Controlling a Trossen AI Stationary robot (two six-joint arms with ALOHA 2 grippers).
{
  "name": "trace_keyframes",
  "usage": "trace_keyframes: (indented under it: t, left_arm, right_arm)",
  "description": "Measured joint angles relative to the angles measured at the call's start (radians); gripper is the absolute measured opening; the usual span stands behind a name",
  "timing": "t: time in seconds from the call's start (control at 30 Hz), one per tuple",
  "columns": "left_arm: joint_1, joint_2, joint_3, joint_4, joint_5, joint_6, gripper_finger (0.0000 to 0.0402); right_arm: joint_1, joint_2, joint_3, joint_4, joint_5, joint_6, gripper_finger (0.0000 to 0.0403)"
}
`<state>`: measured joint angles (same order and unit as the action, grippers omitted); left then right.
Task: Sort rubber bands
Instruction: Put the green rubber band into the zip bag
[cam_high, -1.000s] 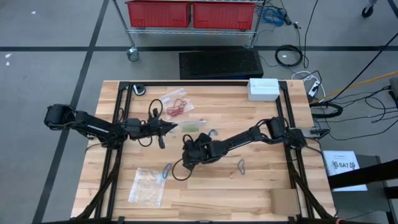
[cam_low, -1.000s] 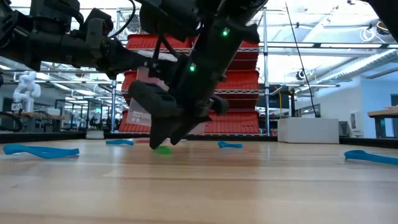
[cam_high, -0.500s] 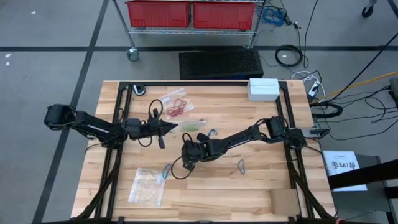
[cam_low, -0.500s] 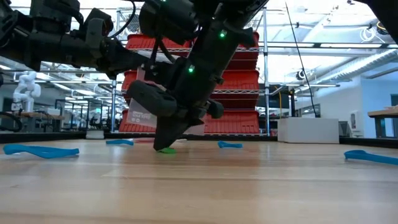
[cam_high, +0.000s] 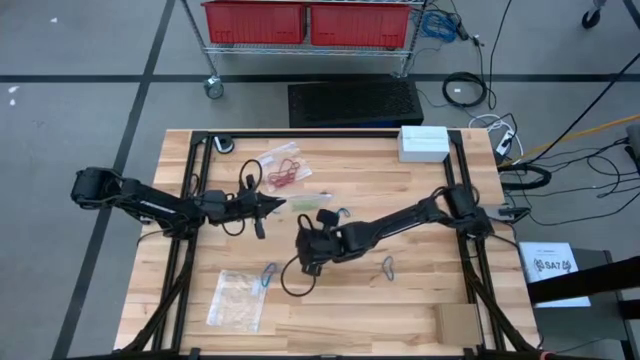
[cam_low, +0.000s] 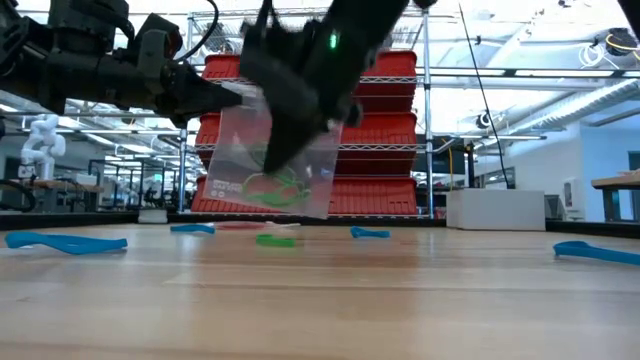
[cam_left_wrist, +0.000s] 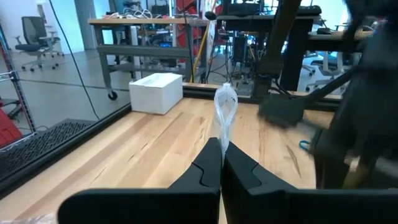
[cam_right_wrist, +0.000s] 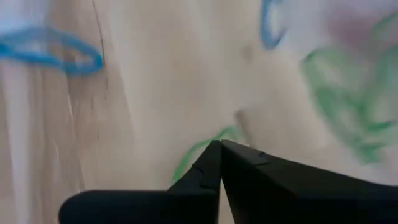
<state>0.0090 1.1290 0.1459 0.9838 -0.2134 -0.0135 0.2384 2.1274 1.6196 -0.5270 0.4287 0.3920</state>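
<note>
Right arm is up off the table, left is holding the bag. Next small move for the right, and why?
Probably open the right gripper and lower it onto the green band. Its fingers look shut, yet a green band lies flat on the table below the clear bag held by the left gripper. Whether anything is pinched is unclear.

Your robot: 2 dark, jointed arms

You see matte black links, a looping black cable (cam_high: 292, 283) under the right arm (cam_high: 400, 218), and its green indicator light (cam_low: 333, 41); the left arm (cam_high: 150, 203) looks alike.
</note>
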Motion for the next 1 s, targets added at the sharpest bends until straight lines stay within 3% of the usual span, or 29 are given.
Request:
trace_keyframes:
  t: [0.1, 0.23, 0.57, 0.7, 0.87, 1.0]
  left_arm:
    - [0.0, 0.0, 0.0, -0.001, 0.0, -0.001, 0.0]
    - [0.0, 0.0, 0.0, 0.001, 0.0, -0.006, 0.0]
    - [0.0, 0.0, 0.0, -0.001, 0.001, -0.006, 0.0]
    - [0.0, 0.0, 0.0, -0.003, 0.001, -0.006, 0.0]
    - [0.0, 0.0, 0.0, -0.006, 0.001, -0.006, 0.0]
    - [0.0, 0.0, 0.0, -0.007, 0.001, -0.006, 0.0]
  right_arm:
    - [0.006, -0.049, 0.001, 0.005, 0.047, -0.005, 0.0]
    - [0.006, -0.046, 0.003, 0.002, -0.015, 0.084, 0.001]
    - [0.002, 0.073, 0.0, 0.055, -0.041, 0.121, 0.0165]
    - [-0.013, 0.099, 0.0, 0.056, -0.034, 0.122, 0.0202]
    - [-0.026, 0.131, 0.002, 0.072, -0.032, 0.129, 0.0198]
    - [-0.029, 0.141, 0.005, 0.077, -0.036, 0.123, 0.0154]
